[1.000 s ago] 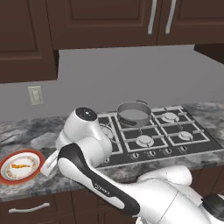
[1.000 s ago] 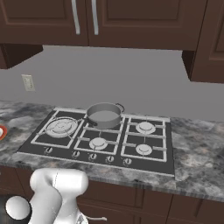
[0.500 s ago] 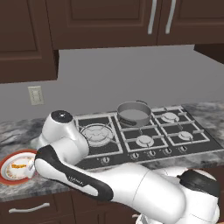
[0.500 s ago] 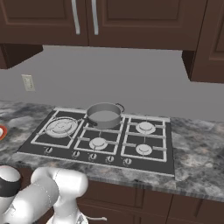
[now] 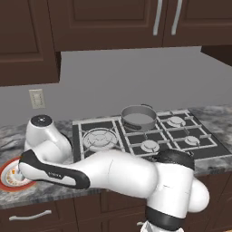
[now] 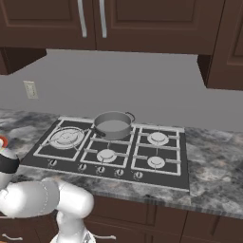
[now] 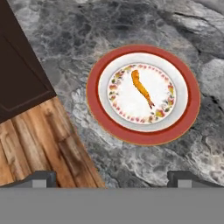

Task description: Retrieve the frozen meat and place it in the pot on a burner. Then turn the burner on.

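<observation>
**Arm Over the Plate at the Counter's Left End**

The kitchen has dark wood cabinets above a grey wall, with a grey marbled counter [image 5: 217,118] carrying a black cooktop [image 6: 111,154]. A wall outlet [image 5: 36,98] sits to the left of the cooktop.

Left base view: the arm reaches low and far left, its wrist above a white plate with a red-orange rim [image 5: 9,174] at the counter's left end. The arm covers most of the plate, so what lies on it cannot be seen here. The pot [image 5: 138,117] stands on the burner [image 5: 140,127] in the cooktop's rear centre row, beside the large double-ringed burner [image 5: 99,137].

Right base view: the same pot [image 6: 113,125] shows clearly on its black grate, with the control knobs [image 6: 99,170] along the cooktop's front edge. Of the plate, only a sliver of red rim appears at the left edge.

Hand view: the camera looks straight down on the plate [image 7: 99,118]. The frozen meat [image 7: 141,87] lies near the centre of the plate's white inner field, a thin orange-brown strip set diagonally. Counter stone surrounds the plate; a cabinet front and the wooden floor [image 7: 39,144] show past the counter edge. The fingers [image 7: 43,178] stand wide apart at the bottom corners, released and holding nothing, well clear of the meat.
</observation>
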{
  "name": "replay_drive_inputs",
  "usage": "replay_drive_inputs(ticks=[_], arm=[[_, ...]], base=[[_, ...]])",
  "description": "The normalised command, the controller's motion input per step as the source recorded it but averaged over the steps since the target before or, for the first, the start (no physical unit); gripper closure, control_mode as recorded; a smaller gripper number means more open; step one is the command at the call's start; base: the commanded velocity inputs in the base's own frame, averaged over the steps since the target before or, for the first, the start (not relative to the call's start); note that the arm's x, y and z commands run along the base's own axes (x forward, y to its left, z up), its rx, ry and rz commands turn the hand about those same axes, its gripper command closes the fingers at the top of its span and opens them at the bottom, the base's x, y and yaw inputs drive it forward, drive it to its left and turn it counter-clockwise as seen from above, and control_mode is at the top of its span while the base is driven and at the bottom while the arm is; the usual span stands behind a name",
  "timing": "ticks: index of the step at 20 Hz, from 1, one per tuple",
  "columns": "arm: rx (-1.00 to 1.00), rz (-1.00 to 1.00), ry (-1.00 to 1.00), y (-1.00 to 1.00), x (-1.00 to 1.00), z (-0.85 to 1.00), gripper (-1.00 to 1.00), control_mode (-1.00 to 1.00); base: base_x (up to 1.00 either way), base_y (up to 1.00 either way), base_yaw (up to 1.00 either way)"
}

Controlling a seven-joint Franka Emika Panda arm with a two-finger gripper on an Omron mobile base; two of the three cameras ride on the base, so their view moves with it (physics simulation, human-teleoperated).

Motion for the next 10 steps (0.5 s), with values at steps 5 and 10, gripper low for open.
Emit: replay_drive_inputs(ticks=[5, 10], arm=[[0.0, 0.0, 0.0, 0.39, 0.45, -0.46, -1.0, -1.0], [-0.01, 0.02, 0.0, 0.42, 0.4, -0.47, -1.0, -1.0]], base=[[0.0, 0.0, 0.0], [0.0, 0.0, 0.0]])
